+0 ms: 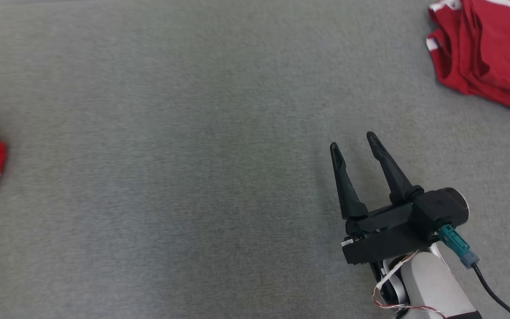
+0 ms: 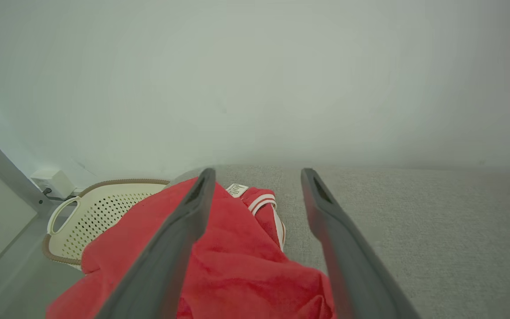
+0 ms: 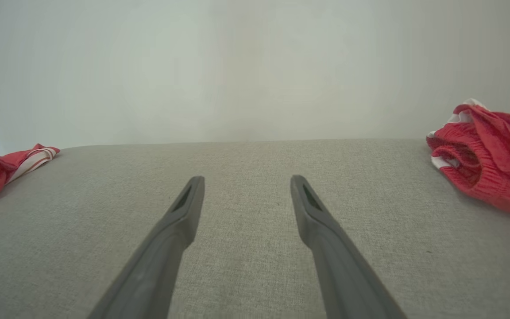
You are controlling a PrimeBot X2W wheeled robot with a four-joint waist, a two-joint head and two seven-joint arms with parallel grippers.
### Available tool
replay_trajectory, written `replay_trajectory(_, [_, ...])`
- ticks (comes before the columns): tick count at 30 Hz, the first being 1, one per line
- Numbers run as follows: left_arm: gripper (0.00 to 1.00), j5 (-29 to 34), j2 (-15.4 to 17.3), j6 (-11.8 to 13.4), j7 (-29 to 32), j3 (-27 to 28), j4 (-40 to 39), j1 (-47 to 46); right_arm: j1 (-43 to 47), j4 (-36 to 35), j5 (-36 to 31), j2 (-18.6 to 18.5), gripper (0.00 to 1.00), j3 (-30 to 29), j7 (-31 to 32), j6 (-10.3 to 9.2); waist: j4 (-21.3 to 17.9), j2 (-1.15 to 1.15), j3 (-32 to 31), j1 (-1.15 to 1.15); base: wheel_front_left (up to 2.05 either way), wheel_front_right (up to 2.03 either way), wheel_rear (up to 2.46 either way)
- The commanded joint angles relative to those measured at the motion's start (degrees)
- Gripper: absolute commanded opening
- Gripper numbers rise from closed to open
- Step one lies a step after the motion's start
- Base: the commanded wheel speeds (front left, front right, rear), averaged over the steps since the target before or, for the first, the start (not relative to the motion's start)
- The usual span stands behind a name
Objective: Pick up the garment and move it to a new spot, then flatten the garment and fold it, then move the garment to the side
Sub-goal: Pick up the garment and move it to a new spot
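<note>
The big grey counter [image 1: 171, 155] is mostly bare. One red garment [image 2: 237, 266] lies bunched at its left edge, with a basket [image 2: 104, 208] just past it. A second garment [image 1: 489, 48] sits far right. The left fingers [image 2: 179, 239] are wide open above the left garment, holding nothing. The right fingers [image 1: 345, 186] are open too, over bare counter. A thin pinch might let the garment slip off the edge

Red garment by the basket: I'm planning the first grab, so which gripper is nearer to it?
Left. The left gripper hangs close over the red garment, fingers open, beside the basket. The right gripper is open above the grey surface, with that garment far to its left.
</note>
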Motion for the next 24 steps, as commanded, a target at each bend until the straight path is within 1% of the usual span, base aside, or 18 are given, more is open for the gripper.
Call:
replay_trajectory(1, [1.0,-0.39,1.08,-0.22,0.23,-0.01,1.43,-1.11,-0.52,-0.31,-0.47,0.1,1.0,-0.01,-0.12,-0.01,-3.03,-0.01,3.19,-0.01,0.0,0.0,0.0])
replay_trajectory(4, [1.0,-0.09,2.81,-0.32,0.63,-1.24,5.36,-3.6,-1.08,-0.61,-0.37,0.21,1.0,0.05,-0.12,-0.01,-4.07,-0.01,4.07,-0.01,0.0,0.0,0.0])
replay_trajectory(6, [1.0,-1.12,3.17,-0.27,0.95,-1.53,7.81,-5.23,-1.28,-0.94,-0.49,0.4,1.0,-0.04,-0.12,-0.01,-4.61,-0.01,4.64,-0.01,0.0,0.0,0.0])
replay_trajectory(8, [1.0,-0.39,4.35,-0.29,1.69,-2.67,10.34,-6.19,-1.19,-1.12,-0.52,0.56,1.0,-0.04,-0.12,-0.01,-5.1,-0.01,5.04,-0.01,0.0,0.0,0.0])
replay_trajectory(9, [1.0,-1.17,4.41,-0.32,1.94,-2.73,11.44,-7.09,-1.18,-1.22,-0.63,0.66,1.0,-0.1,-0.12,-0.01,-5.3,-0.01,5.26,-0.01,0.0,0.0,0.0])
replay_trajectory(11, [1.0,-0.79,5.23,-0.32,2.75,-3.69,13.83,-8.2,-1.28,-1.17,-0.74,0.69,1.0,-0.12,-0.12,-0.01,-5.75,-0.01,5.61,-0.01,0.0,0.0,0.0])
replay_trajectory(14, [1.0,-1.12,6.02,-0.36,6.9,-5.04,18.68,-9.47,-1.43,-1.28,-0.87,0.81,1.0,-0.09,-0.12,-0.01,-6.34,-0.01,5.94,-0.01,0.0,0.0,0.0])
replay_trajectory(18, [1.0,-2.99,6.55,-0.39,9.47,-6.07,21.91,-11.73,-1.29,-1.57,-1.1,0.87,1.0,-0.42,-0.12,-0.01,-6.68,-0.01,6.01,-0.01,0.0,0.0,0.0])
replay_trajectory(22, [1.0,-5.04,6.51,-0.4,14.2,-6.62,25.65,-13.53,-1.21,-1.37,-1.26,0.94,1.0,-0.45,-0.12,-0.01,-6.8,-0.01,5.59,-0.01,0.0,0.0,0.0])
replay_trajectory(24, [1.0,-5.03,6.91,-0.34,15.95,-6.65,27.3,-14.16,-1.23,-1.29,-1.35,0.93,1.0,-0.48,-0.12,-0.01,-6.77,-0.01,5.38,-0.01,0.0,0.0,0.0])
